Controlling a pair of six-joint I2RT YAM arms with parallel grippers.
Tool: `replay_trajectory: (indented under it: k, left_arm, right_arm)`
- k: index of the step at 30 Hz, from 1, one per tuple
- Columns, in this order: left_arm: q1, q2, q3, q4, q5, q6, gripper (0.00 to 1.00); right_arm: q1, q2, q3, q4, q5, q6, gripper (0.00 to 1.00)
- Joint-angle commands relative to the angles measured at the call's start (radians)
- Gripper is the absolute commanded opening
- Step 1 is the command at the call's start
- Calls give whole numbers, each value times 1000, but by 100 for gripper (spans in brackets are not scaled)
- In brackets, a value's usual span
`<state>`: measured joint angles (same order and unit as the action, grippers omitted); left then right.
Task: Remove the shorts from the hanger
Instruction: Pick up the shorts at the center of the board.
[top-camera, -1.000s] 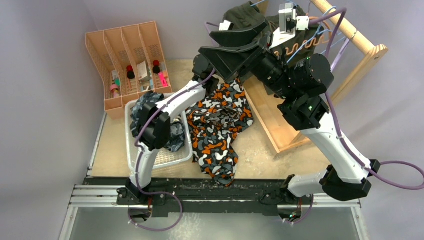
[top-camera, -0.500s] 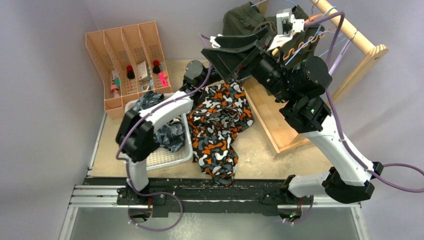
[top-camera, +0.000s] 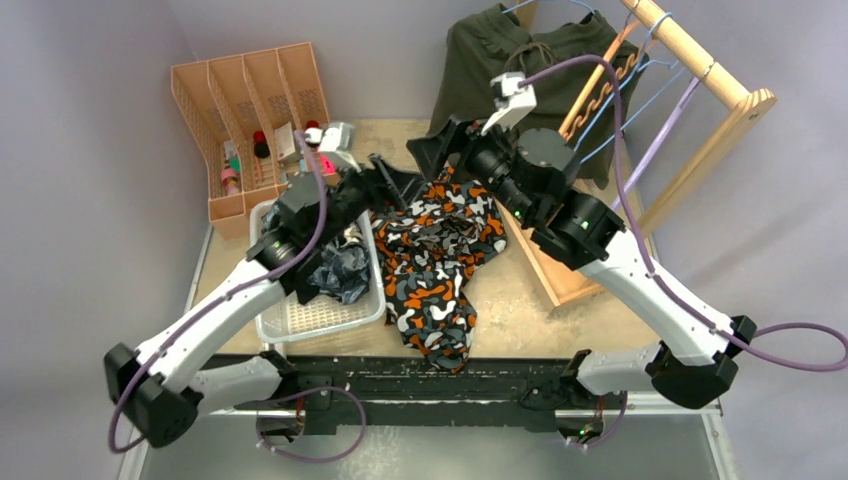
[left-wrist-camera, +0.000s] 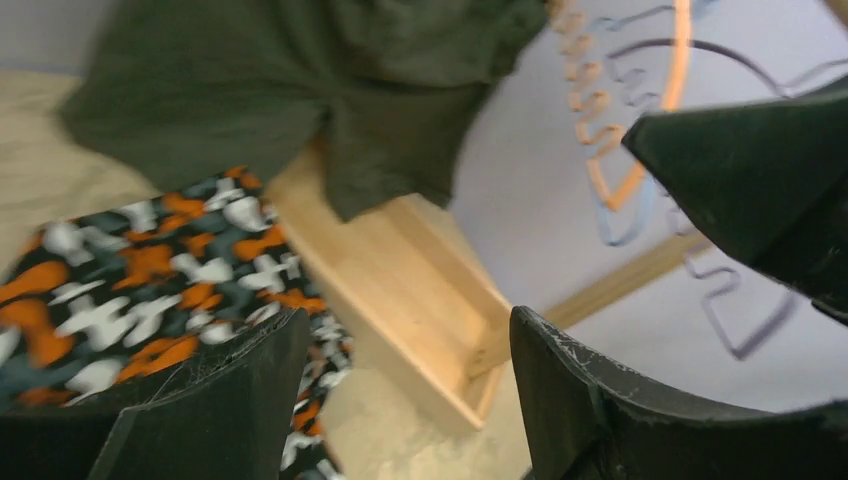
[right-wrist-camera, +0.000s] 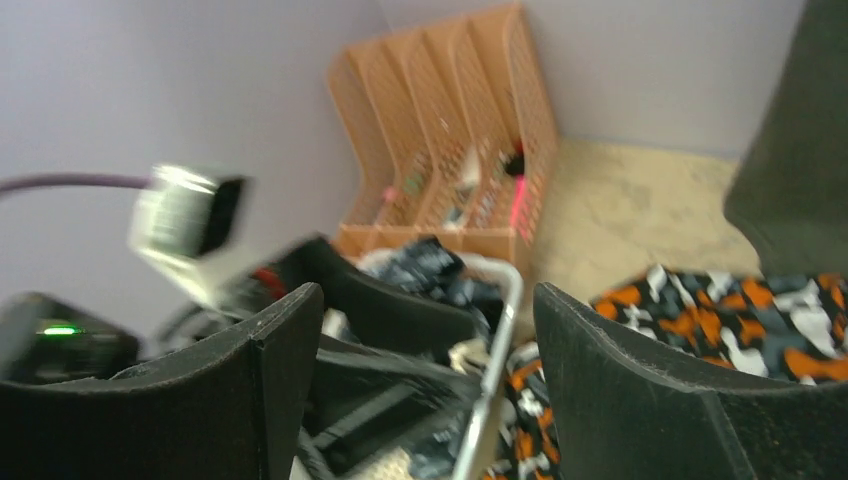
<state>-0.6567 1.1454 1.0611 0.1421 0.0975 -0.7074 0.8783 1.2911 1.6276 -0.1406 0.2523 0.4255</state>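
On the tabletop (top-camera: 520, 300) we see the orange camouflage shorts (top-camera: 440, 250) lying below the left tool (left-wrist-camera: 408, 318) and right tool (right-wrist-camera: 428, 292), both spread apart and empty.

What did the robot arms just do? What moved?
Both arms came down away from the rack. The left gripper opened; what it released is unclear. The right gripper stayed open. The orange camouflage shorts and the dark shorts in the basket stayed put; the hanging olive shorts moved.

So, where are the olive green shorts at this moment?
In the top view the olive green shorts hang at the back, right of centre, against the wooden rack, just behind the orange camouflage shorts that lie on the table.
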Motion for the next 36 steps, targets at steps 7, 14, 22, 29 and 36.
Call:
replay_trajectory:
  k: [7,14,22,29,36]
  left_arm:
    - [5,-360,-140,-400,-635,19,74]
    - [5,-431,-124,-474,-747,27,76]
    - [3,-431,-97,-530,-790,38,80]
    - [4,-465,-91,-562,-796,34,82]
    - [4,-459,-81,-597,-784,36,82]
  right_arm:
    - [5,53,-73,-233,-3,19,82]
    - [15,164,-111,-409,-41,11,91]
    - [34,288,-152,-474,-27,17,99]
    - [36,406,-230,-446,5,17,100]
    - [35,529,-263,-359,95,69,100]
